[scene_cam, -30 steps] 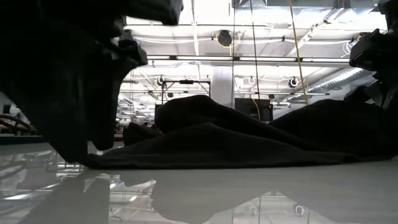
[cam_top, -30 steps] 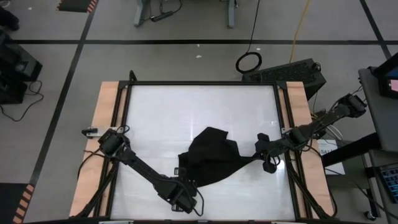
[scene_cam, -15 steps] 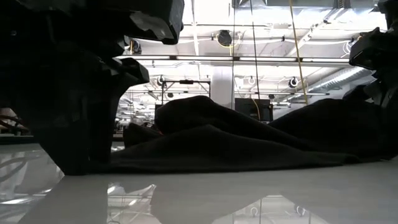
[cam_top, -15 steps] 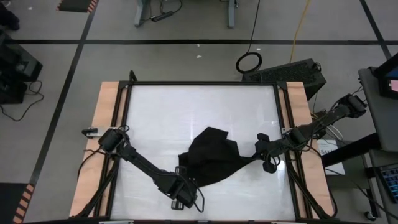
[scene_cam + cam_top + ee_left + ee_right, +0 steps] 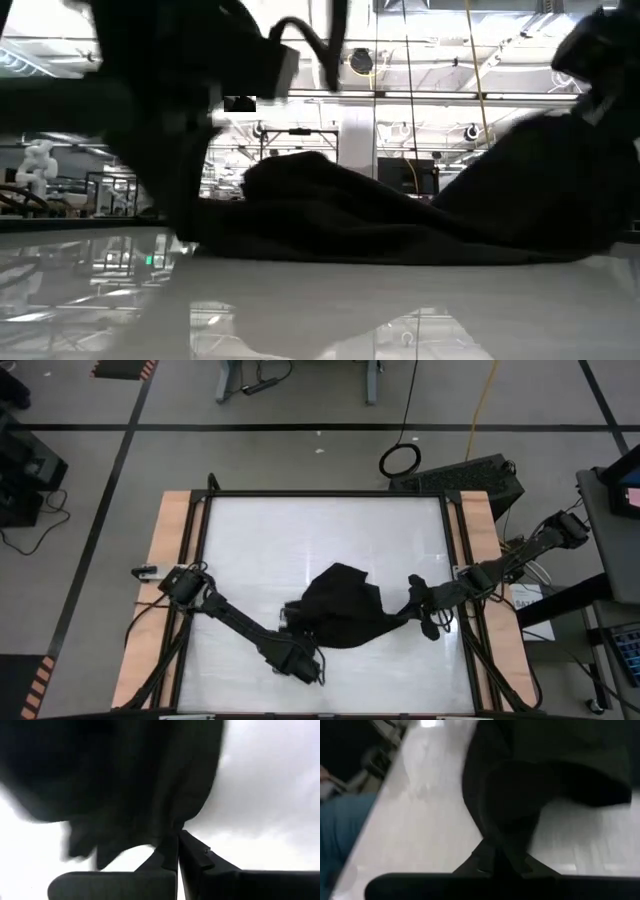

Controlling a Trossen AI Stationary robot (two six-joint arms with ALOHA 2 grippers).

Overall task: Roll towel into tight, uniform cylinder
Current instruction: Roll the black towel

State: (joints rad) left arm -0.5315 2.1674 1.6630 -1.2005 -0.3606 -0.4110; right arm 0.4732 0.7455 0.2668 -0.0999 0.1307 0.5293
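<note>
The black towel [image 5: 340, 608] lies bunched in the middle of the white table; it also shows as a low dark heap in the low view [image 5: 380, 215]. My left gripper [image 5: 296, 630] is at the towel's near-left edge and shut on it. My right gripper [image 5: 412, 608] is at the towel's right end and shut on it. The white tag does not show. My left gripper pinches an edge of the towel [image 5: 171, 839] between its two fingers, coming from the table's near side. The cloth gathers into folds at the fingers and spreads out beyond them. One layer or several, I cannot tell. My right gripper pinches the towel's right end [image 5: 506, 845] between its two fingers, coming from the table's right side. In the low view this end [image 5: 560, 140] is raised off the table, and the cloth slopes down from it to the heap.
The table's black frame and wooden side rails [image 5: 170, 560] bound the white top. Bare table [image 5: 320, 530] lies on the far side of the towel. A person's blue sleeve or leg [image 5: 340, 825] shows beyond the table's edge in the right wrist view.
My left gripper has gone toward the table's far edge and has just shut on the towel's near-left edge. That edge has been drawn in toward the heap, so the towel is more bunched. My right gripper has shifted slightly toward the left, still holding.
</note>
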